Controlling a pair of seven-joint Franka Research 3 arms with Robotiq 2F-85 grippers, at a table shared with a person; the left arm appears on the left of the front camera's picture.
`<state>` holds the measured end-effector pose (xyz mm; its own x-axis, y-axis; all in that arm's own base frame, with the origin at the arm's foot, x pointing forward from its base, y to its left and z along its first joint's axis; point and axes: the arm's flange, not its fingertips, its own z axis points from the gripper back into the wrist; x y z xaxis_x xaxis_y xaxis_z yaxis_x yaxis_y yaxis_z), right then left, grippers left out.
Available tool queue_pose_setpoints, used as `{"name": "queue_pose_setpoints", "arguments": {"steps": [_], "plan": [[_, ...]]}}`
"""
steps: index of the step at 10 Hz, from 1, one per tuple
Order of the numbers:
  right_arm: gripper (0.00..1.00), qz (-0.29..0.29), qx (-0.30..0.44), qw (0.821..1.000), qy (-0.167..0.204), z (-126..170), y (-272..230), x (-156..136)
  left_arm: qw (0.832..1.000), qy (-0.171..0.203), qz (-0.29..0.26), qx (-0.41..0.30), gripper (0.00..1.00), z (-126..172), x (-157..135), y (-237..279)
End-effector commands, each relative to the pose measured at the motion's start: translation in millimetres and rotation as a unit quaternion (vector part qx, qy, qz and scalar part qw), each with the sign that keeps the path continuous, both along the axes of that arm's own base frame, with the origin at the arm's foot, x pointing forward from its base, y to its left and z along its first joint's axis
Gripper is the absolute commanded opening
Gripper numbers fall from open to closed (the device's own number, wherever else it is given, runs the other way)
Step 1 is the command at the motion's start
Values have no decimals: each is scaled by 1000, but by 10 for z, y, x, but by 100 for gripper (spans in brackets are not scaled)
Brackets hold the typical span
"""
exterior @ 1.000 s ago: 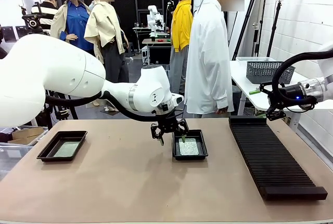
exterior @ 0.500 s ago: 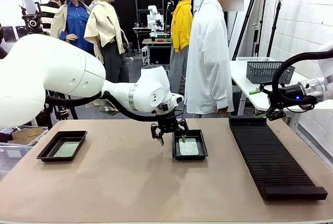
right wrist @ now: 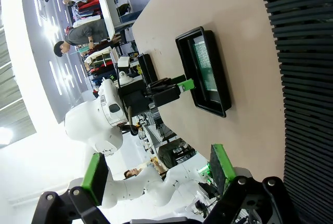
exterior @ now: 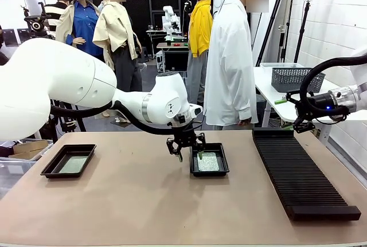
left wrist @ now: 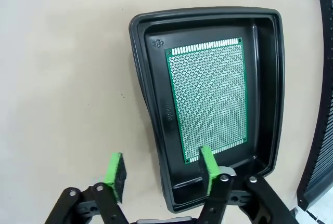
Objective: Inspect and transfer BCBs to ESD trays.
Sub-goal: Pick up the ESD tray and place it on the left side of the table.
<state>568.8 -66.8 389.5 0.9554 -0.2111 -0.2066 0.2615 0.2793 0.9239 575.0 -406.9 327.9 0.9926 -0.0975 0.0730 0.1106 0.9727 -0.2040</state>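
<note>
Green board (left wrist: 208, 98) flat on floor of black tray (left wrist: 143, 73) mid-table. Left claw (left wrist: 162, 171) hovers over tray's left rim, jaws apart, straddling wall: one pad inside by board's edge, other outside over table (exterior: 143, 201); nothing gripped. Second tray (exterior: 68, 160) far left, well apart. Right claw (right wrist: 156, 174) spread wide, empty, over ribbed rack (exterior: 298, 172). Person in white shirt (exterior: 229, 58) stands at far side.

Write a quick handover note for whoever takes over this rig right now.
Left claw: open, straddling the left rim of the middle shallow black plastic tray, holding nothing.
Right claw: open, empty, raised beside the long black ribbed rack.
Thin green perforated circuit board lies flat in the middle tray; the left tray also holds a board.
Left: cannot tell if more boards remain.
</note>
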Motion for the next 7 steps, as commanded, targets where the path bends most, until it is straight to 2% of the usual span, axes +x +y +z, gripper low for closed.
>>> {"name": "queue_pose_setpoints", "arguments": {"steps": [1,3,7], "plan": [[100,-4,-2,1000,3,-2,16,9,1000,8,-11,2,37,-15,40,-1],[100,-4,-2,1000,3,-2,16,9,1000,10,-5,-2,1,-51,64,-41],[100,-4,-2,1000,3,-2,16,9,1000,12,7,-4,0,-43,106,-7]]}}
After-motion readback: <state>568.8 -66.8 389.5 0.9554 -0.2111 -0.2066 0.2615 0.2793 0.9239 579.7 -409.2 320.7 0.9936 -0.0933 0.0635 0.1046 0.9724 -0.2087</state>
